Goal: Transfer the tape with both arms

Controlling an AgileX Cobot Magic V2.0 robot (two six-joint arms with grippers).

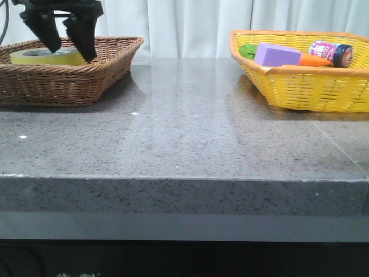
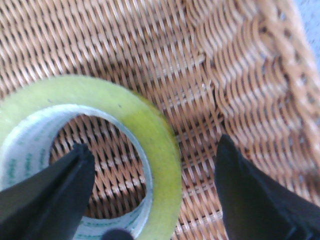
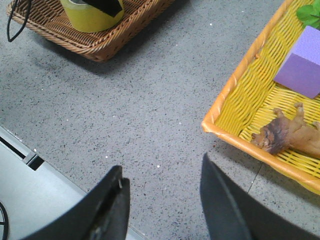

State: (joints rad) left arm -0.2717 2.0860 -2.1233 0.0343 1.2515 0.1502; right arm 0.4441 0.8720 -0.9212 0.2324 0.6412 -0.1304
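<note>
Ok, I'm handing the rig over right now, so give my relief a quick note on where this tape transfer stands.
Left gripper: open, down in the brown basket, one finger inside the tape's core, the other outside the roll; not closed on it.
Right gripper: open, empty, above bare table near the yellow basket.
Tape lies flat in the brown basket.
Done: tape put down in the brown basket and released.
Left: draw the left arm back out of the basket.
</note>
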